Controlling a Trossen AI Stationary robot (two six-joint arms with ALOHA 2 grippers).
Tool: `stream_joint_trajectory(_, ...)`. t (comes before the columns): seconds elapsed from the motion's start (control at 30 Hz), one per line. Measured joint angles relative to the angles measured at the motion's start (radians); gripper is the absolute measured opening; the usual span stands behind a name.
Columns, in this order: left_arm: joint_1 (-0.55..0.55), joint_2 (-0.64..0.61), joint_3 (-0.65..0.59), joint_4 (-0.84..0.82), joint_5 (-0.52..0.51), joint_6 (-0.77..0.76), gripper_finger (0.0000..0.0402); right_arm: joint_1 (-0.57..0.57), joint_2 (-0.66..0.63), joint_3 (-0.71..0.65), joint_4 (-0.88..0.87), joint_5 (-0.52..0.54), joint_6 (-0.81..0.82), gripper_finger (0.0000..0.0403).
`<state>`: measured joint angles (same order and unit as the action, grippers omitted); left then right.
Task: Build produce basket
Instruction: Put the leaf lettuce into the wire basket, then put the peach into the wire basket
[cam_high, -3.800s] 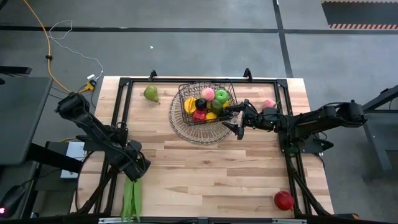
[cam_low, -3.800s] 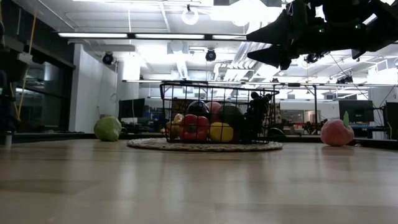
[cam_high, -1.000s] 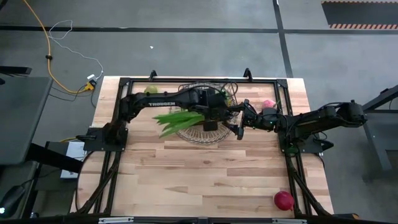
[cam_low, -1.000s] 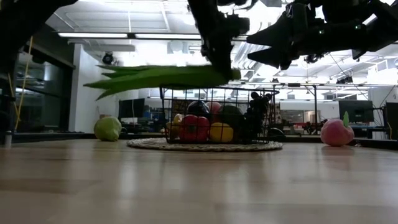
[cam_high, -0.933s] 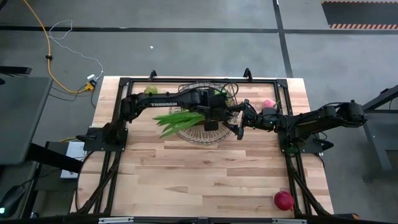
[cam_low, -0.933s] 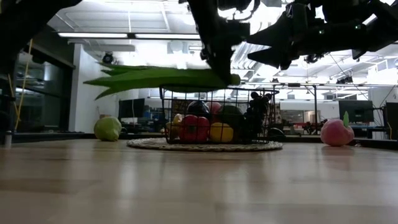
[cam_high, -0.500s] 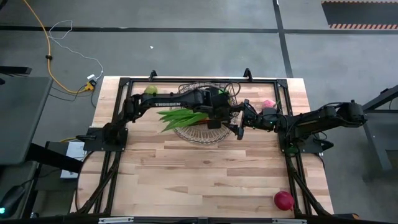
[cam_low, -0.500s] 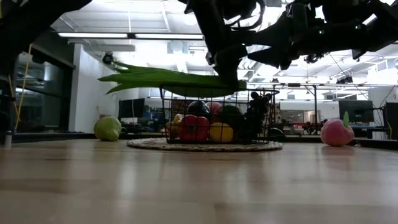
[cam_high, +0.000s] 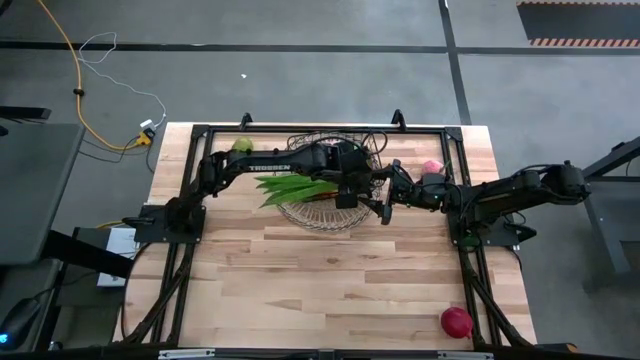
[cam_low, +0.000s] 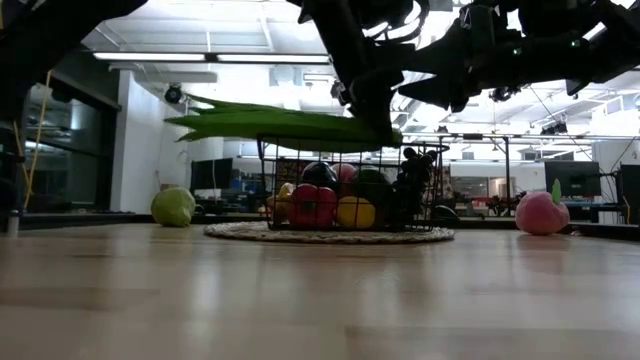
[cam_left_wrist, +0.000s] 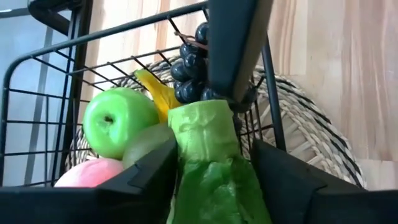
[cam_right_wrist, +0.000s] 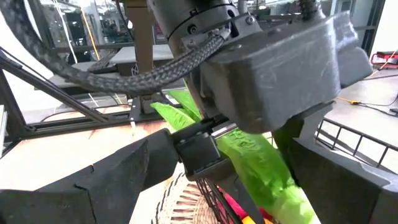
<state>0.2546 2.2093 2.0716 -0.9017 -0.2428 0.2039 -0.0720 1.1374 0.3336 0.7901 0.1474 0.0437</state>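
White lettering reading "TROSSEN" runs along the left arm's forearm in the high view. The left claw (cam_high: 345, 190) is clamped on the stem end of the long green pods (cam_high: 290, 187) and hangs over the basket (cam_high: 322, 215), with the pods fanning out level toward the bench's left side, above the rim (in the low view they clear the dark upper wire). In the left wrist view the basket holds a green apple (cam_left_wrist: 118, 121), a yellow banana (cam_left_wrist: 155, 90), dark grapes (cam_left_wrist: 193, 68) and a pink piece (cam_left_wrist: 93, 174).

The right claw (cam_high: 385, 192) sits spread wide just beside the basket's right rim, empty, close to the left claw.

A pear (cam_high: 241, 146) lies near the bench's (cam_high: 330, 290) far left corner, a pink fruit (cam_high: 432, 167) just right of the basket behind the right arm, and a red apple (cam_high: 456, 321) well apart at the near right corner. The near half of the bench is bare wood.
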Motion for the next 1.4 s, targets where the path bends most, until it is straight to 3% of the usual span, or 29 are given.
stream_joint_trajectory(0.27,0.000,0.000,0.000,0.004,-0.047,0.001,0.0250,0.000,0.000,0.000,0.000,0.000,-0.008,0.0374)
stream_joint_trajectory(0.43,0.000,-0.019,0.011,-0.010,-0.130,0.030,0.0256,0.000,0.000,0.000,0.000,0.000,-0.024,0.0374)
stream_joint_trajectory(0.57,0.000,-0.042,0.113,-0.126,-0.186,0.014,0.0256,0.000,0.000,0.000,0.000,0.001,-0.026,0.0374)
stream_joint_trajectory(0.73,0.007,-0.133,0.229,-0.278,-0.179,-0.095,0.0255,0.000,0.000,0.000,0.000,0.009,-0.026,0.0374)
stream_joint_trajectory(0.93,-0.008,-0.335,0.211,-0.245,-0.061,-0.204,0.0255,0.000,0.000,0.000,-0.008,0.009,-0.023,0.0374)
stream_joint_trajectory(1.03,-0.054,-0.446,0.119,-0.158,-0.036,-0.219,0.0255,0.000,0.000,0.000,-0.008,0.007,-0.011,0.0374)
stream_joint_trajectory(1.13,-0.122,-0.570,-0.053,-0.008,-0.061,-0.219,0.0255,0.001,0.000,0.000,-0.011,-0.002,0.003,0.0374)
stream_joint_trajectory(1.4,-0.252,-0.963,-0.766,0.513,-0.194,-0.219,0.0255,0.002,0.000,0.000,-0.016,-0.003,0.004,0.0374)
